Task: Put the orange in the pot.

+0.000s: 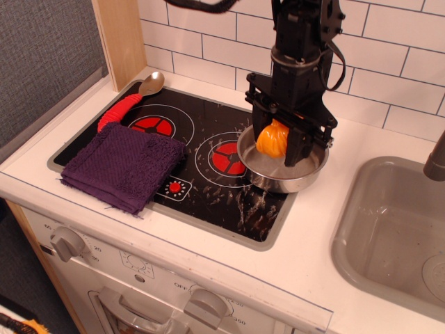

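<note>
Gripping the orange [272, 138], the claw [277, 145] hangs over the pot [281, 177].

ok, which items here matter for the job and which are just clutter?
In play:
orange, held in the gripper
pot

Clutter:
purple cloth
spoon with red handle
sink
stove knobs

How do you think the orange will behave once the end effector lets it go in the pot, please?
The orange looks glossy and soft, so it is probably slippery and squashy rather than stiff. Its rounded shape suggests it may rock or roll a little on the shiny pot, though the raised rim should contain it. The end effector holds it easily, so it seems light.
</note>
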You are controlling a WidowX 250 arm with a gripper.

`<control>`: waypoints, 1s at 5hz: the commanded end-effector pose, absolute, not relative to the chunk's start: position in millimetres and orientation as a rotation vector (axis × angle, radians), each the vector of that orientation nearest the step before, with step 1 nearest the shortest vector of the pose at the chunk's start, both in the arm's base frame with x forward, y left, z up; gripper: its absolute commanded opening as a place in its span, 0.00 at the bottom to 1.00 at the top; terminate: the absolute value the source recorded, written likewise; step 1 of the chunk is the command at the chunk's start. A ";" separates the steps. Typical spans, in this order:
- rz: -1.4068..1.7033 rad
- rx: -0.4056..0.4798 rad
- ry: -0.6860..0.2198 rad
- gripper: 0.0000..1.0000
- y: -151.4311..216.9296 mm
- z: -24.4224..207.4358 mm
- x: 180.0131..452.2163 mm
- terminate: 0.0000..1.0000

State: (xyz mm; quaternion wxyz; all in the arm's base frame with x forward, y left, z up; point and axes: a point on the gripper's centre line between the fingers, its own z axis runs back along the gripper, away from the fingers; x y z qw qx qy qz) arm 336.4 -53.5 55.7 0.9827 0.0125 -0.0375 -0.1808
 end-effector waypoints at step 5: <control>-0.211 0.040 -0.144 1.00 -4.4 91.5 280.4 0.00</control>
